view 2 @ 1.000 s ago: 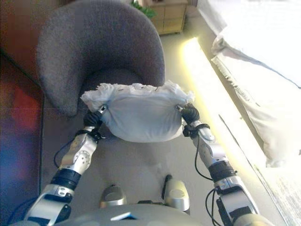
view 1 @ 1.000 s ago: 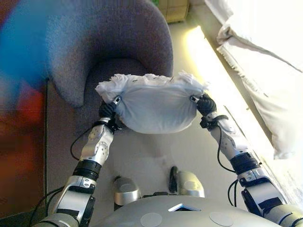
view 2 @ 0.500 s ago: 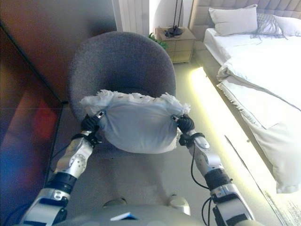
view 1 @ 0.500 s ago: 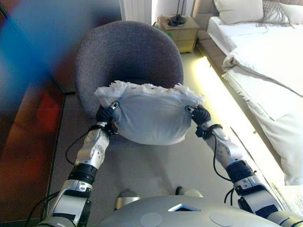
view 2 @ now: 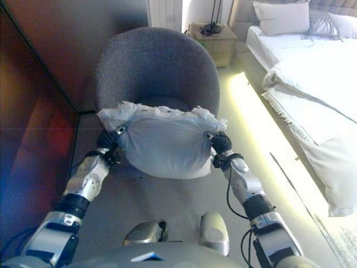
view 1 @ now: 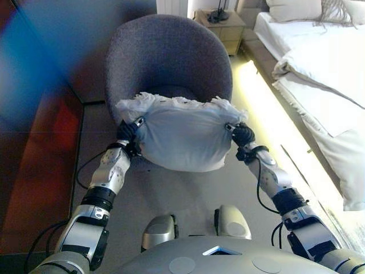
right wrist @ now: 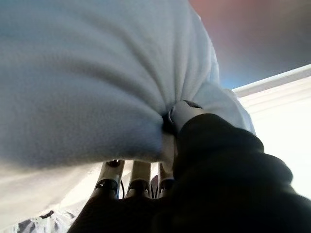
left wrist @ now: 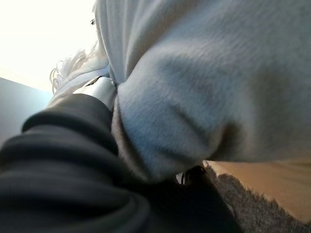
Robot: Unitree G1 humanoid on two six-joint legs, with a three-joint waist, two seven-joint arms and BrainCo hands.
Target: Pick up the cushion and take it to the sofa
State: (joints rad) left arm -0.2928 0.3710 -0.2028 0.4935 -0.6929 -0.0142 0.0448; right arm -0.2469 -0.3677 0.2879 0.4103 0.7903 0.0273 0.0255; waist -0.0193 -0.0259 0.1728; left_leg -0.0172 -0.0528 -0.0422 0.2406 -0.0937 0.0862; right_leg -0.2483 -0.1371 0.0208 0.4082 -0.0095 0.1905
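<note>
Cushion, pale grey-white soft fabric with a frilly fringed far edge, held in the air in front of the grey upholstered tub chair, one hand on each end.
Left hand is clamped on the cushion's left end, thumb digging into the cloth; right hand is pinching the right end the same way. Risk, as I judge it: each hold is a small bunch of fabric, so the plump sagging middle could pull a corner loose while walking, or the cushion could block the downward view. White-covered bed lies right of the chair. Cushion looks squashy, light, wrinkled at both holds.
</note>
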